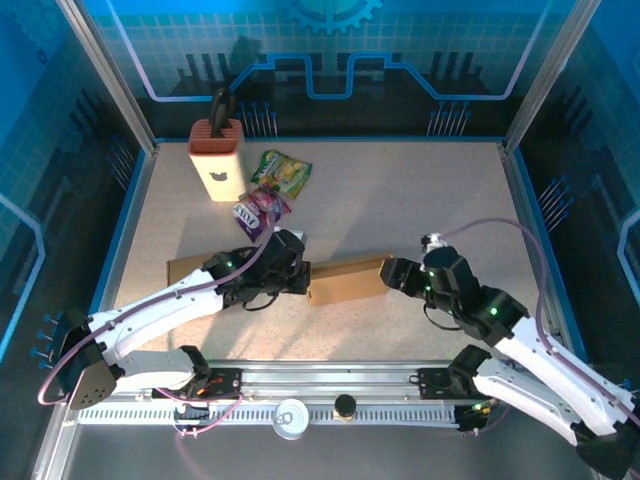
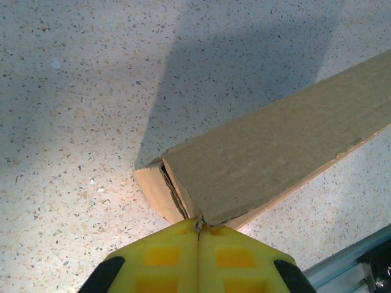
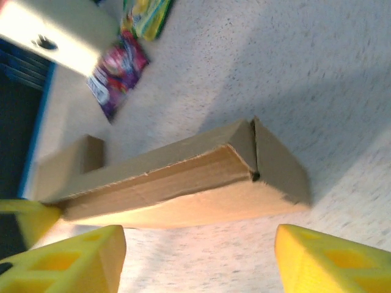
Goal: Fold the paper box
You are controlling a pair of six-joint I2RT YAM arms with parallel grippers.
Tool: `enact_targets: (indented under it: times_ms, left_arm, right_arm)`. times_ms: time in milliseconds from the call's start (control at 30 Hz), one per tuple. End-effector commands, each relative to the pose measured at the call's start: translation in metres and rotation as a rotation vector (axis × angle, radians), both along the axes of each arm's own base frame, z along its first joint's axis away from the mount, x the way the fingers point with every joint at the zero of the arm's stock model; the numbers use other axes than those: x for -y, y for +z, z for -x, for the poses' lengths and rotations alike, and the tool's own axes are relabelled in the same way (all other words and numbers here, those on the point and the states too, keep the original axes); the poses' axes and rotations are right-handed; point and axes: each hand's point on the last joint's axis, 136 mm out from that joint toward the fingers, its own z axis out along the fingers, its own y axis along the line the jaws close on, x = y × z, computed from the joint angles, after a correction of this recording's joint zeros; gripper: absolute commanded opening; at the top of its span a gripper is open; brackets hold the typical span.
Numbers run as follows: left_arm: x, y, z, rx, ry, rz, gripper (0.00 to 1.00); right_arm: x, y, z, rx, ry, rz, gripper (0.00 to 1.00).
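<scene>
Closed left gripper (image 2: 198, 231) touches paper box (image 2: 275, 152) edge; open right gripper (image 3: 198, 247) faces its other end.

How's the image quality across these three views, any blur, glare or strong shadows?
Top external: sharp, table evenly lit, blue cast on the walls. Left wrist: crisp; a broad shadow lies beyond the box. Right wrist: soft throughout, yellow fingers out of focus, holder glaringly bright.
</scene>
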Motion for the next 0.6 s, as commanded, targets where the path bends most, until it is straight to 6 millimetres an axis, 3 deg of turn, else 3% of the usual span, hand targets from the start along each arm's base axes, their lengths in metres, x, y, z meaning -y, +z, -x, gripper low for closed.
enact_targets:
  times_ms: [0,167,300,567]
  left_arm:
    - [-0.005,-0.002,0.003,0.013,0.003,-0.021,0.00]
    - [-0.007,0.000,0.005,0.019,0.005,-0.023,0.00]
    - [-0.007,0.001,0.006,0.023,0.003,-0.023,0.00]
    - [-0.004,0.001,0.005,0.025,-0.004,-0.025,0.00]
  right_arm:
    - [-0.008,0.004,-0.001,-0.110,-0.137,-0.306,0.71]
    - [-0.012,0.009,-0.013,-0.177,-0.232,-0.537,0.75]
    - [-0.012,-0.007,-0.024,-0.269,-0.287,-0.649,0.75]
    - [-0.011,-0.028,-0.036,-0.338,-0.316,-0.690,0.68]
